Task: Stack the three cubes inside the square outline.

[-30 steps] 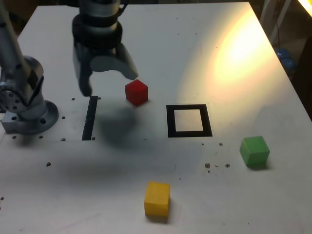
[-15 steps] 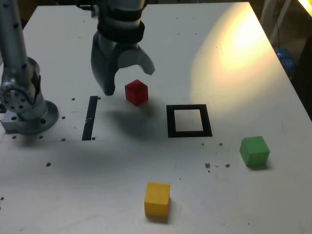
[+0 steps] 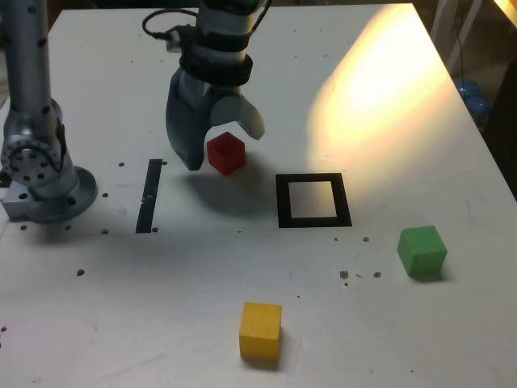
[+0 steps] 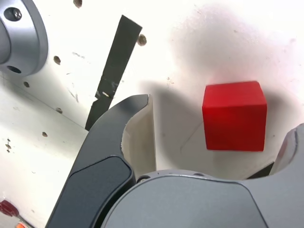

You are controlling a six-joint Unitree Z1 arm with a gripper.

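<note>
Showing plain matte red faces, the cube near wide-apart fingers.

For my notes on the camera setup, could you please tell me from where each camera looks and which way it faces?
Exterior view: off the arm, above the white table, looking down across it; base, arm links and open jaws show.
Wrist view: on the wrist, looking past the open jaws at the tabletop; part of the base shows.
Both share the matte red cube and straight black strip.
</note>
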